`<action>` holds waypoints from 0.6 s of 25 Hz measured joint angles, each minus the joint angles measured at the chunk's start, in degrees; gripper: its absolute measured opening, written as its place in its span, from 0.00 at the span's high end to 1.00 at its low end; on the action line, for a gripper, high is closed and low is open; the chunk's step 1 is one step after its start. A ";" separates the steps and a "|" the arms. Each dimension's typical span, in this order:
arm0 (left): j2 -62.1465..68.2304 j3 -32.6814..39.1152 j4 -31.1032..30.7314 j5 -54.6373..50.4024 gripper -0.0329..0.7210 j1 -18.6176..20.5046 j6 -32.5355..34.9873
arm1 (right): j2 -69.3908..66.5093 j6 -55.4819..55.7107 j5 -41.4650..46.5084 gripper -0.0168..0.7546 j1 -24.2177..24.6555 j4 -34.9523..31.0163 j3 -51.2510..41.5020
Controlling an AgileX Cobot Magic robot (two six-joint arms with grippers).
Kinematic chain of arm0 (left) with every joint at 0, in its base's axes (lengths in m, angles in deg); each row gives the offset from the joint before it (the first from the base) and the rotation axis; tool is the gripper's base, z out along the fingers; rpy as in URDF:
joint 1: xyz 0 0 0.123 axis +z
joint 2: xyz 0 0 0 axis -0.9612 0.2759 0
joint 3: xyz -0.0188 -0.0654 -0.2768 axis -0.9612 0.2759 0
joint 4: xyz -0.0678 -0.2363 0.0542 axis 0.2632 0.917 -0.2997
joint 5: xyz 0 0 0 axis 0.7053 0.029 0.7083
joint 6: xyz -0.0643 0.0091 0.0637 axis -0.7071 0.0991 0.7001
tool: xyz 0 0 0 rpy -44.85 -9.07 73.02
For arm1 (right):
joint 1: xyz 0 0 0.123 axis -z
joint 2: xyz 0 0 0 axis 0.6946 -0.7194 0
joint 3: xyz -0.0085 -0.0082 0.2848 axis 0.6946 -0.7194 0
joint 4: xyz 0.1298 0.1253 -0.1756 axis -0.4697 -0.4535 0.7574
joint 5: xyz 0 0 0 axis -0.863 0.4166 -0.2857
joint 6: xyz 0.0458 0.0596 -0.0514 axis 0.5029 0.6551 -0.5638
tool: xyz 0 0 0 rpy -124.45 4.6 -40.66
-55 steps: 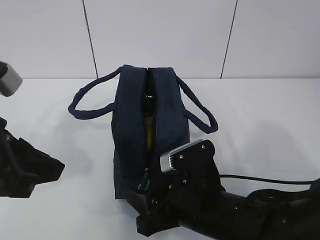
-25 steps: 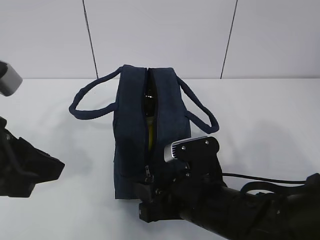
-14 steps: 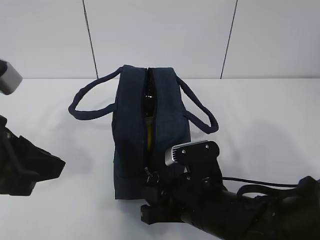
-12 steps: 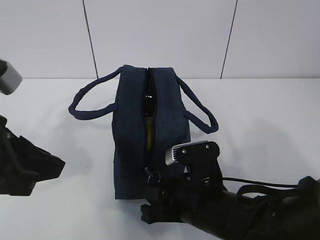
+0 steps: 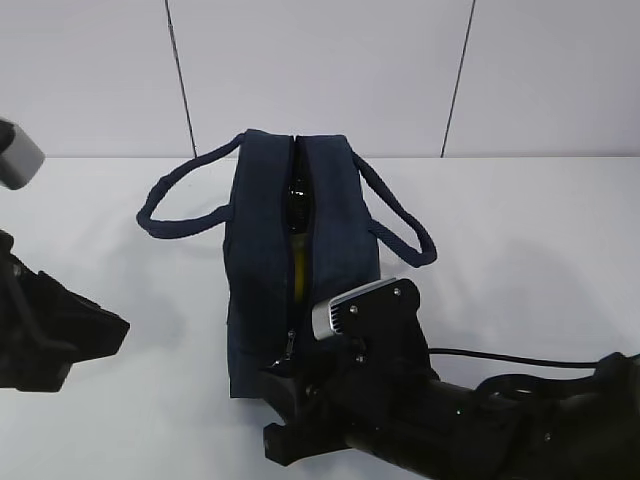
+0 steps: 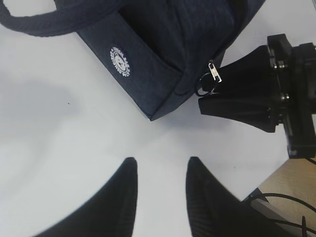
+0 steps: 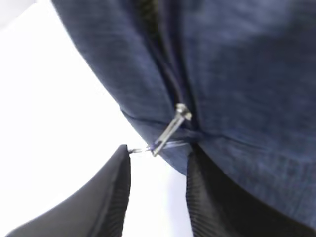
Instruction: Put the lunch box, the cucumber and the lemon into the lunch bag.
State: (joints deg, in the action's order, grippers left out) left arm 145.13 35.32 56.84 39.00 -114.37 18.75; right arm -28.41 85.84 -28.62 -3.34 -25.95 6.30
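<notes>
Your boxy dark navy fabric lunch bag [image 5: 300,265] stands in the middle of the white table [image 5: 520,230], with its two padded loop handles [image 5: 180,200] flopped out to each side. The top zipper is partly open. Through the gap you can see a strip of the small bright yellow lemon [image 5: 298,262] and, above it, something dark and shiny that may be the long dark green cucumber [image 5: 297,208]. You cannot see the lunch box in any view.

Your right gripper [image 7: 158,192] sits low at the near end of the bag. Its two black fingers are a little apart, and the metal ring pull [image 7: 165,132] of the zipper hangs in the gap between them. One finger presses on the bag cloth. You cannot tell if the fingers really pinch the ring.

Your left gripper [image 6: 160,192] hovers over bare table near the bag's corner. Its fingers are apart and hold nothing.
</notes>
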 joint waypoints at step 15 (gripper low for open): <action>0.00 0.00 -0.35 0.13 0.64 0.00 0.00 | -0.03 0.39 -0.19 0.63 0.00 -6.07 0.00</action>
State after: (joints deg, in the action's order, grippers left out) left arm 145.13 35.32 56.49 39.13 -114.37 18.75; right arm -28.44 86.23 -28.81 -3.34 -32.03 6.30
